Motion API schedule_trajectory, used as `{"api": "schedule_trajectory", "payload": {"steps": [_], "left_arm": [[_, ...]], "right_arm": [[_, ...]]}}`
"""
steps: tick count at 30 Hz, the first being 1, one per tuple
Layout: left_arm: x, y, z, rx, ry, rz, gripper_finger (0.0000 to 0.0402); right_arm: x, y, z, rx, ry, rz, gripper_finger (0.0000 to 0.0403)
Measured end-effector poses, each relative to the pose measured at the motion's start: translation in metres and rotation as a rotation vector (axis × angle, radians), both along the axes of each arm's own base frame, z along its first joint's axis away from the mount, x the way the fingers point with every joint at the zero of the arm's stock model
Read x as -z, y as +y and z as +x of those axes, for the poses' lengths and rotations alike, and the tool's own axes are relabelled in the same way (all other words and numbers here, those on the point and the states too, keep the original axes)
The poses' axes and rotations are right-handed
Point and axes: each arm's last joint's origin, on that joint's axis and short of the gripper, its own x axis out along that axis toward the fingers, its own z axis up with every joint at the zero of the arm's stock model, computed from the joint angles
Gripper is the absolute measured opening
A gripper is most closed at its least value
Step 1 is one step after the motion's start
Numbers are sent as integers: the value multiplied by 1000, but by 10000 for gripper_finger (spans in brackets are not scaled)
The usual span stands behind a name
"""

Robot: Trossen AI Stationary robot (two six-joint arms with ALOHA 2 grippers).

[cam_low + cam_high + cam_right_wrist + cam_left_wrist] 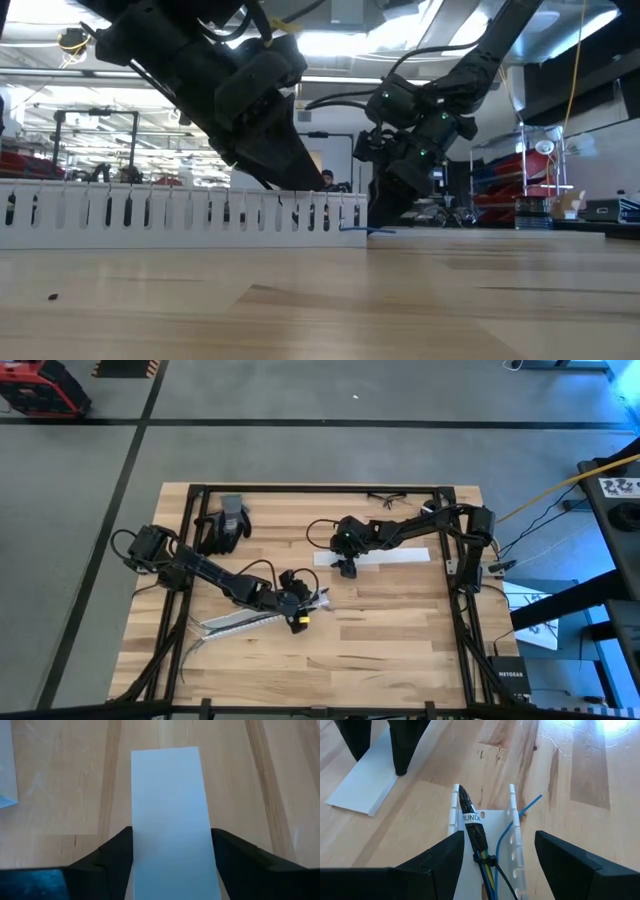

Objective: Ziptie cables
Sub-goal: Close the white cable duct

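slotted channel [492, 840] holding cables [475, 832], blue wire [507, 837]

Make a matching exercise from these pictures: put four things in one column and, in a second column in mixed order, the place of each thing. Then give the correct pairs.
Things:
1. bundle of thin dark cables with a white label
2. flat white plastic strip
3. pair of dark work gloves
4. long white slotted plastic channel

Places:
A. between the fingers of the right claw
B. near the table's far edge, behind the left arm
C. inside the slotted channel, ahead of the left claw
D. on the wooden table, under the left claw

Pairs: 1-C, 2-A, 3-B, 4-D
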Motion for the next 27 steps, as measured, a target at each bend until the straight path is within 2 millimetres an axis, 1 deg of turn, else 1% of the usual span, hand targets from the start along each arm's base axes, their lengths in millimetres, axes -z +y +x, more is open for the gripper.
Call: {"api": "schedule_trajectory", "payload": {"steps": [4,10,13,16,20,24,27], "left_arm": [[-4,0,-1,5,-1,-4,237],[-30,-5,-12,40,-44,-14,237],[-38,-5,-17,42,-39,-9,237],[-39,-4,-19,18,-33,-30,237],[-34,-1,-13,-4,-53,-57,237],[-26,8,-5,12,-41,-74,237],[-21,11,-2,45,-25,-72,237]], "right_arm": [[-2,0,0,-12,-17,0,217],[-12,1,-1,-11,-38,-4,218],[-20,1,-3,-6,-42,-3,222],[-27,3,-8,-5,-23,2,219],[-34,3,-10,5,-27,-2,220],[-33,3,-12,8,-3,3,222],[-33,3,-12,7,0,4,220]]}}
